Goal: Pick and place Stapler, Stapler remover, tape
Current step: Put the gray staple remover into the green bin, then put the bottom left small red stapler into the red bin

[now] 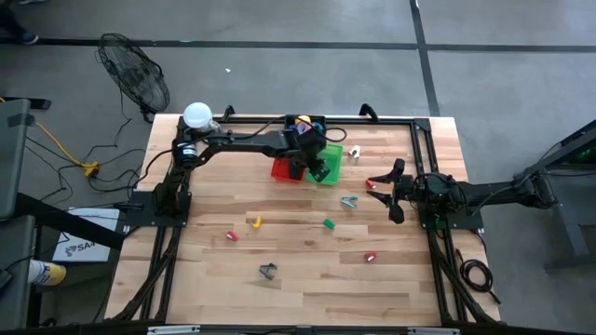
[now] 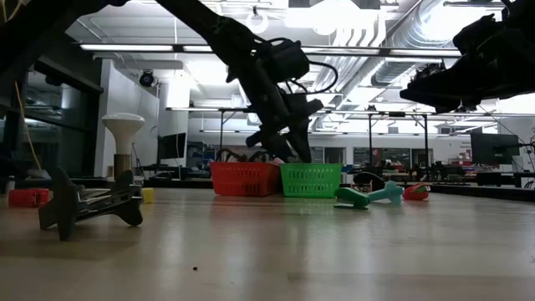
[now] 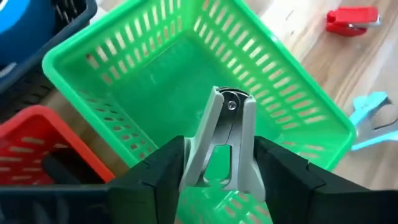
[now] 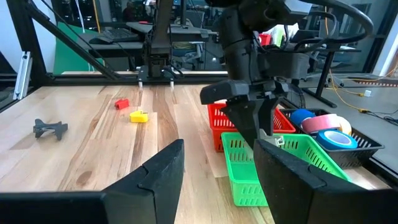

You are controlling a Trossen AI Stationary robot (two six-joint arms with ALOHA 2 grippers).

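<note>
Staple remover (image 3: 225, 140), grey metal claw, over slatted green basket (image 3: 298, 93)

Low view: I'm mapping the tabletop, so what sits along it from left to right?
Small red piece → dark staple remover → small yellow piece → red basket → green basket → teal staple remover → another red piece.
</note>
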